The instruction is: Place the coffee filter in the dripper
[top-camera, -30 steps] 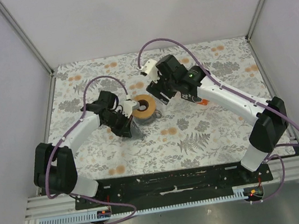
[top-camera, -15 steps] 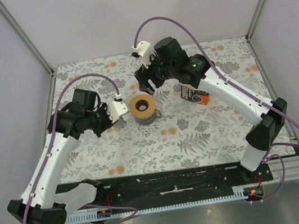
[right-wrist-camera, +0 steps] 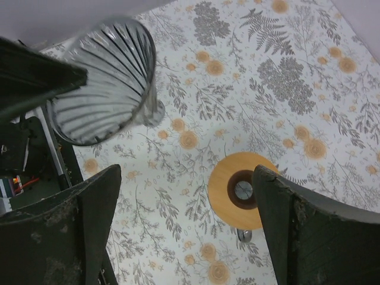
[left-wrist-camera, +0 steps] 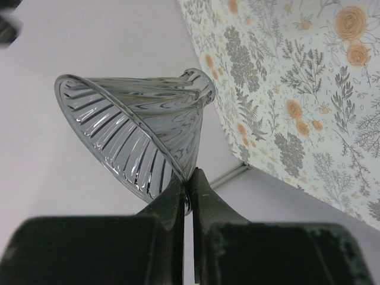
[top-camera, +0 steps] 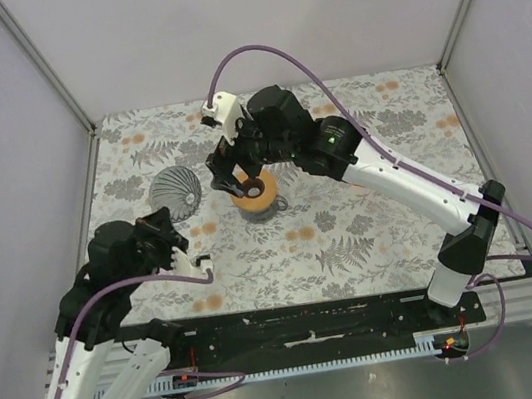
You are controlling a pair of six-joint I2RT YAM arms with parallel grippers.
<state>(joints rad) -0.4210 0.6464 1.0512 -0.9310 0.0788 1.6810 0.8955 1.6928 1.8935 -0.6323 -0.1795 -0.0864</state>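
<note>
The dripper (right-wrist-camera: 221, 191) looks bare, coffee filter not in it. Above it the right pincer (right-wrist-camera: 185, 172) gapes empty; the left pincer (left-wrist-camera: 189, 178) clamps the ribbed filter (left-wrist-camera: 136, 136) at nine o'clock. Next, likely: pass the filter to the right pincer.

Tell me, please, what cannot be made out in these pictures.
The coffee filter: partly hidden in the right wrist view.
The dripper: top view, the right gripper covers part of its rim.
The left gripper: left wrist view, its tips overlap the grey ribbed filter; contact unclear there.
</note>
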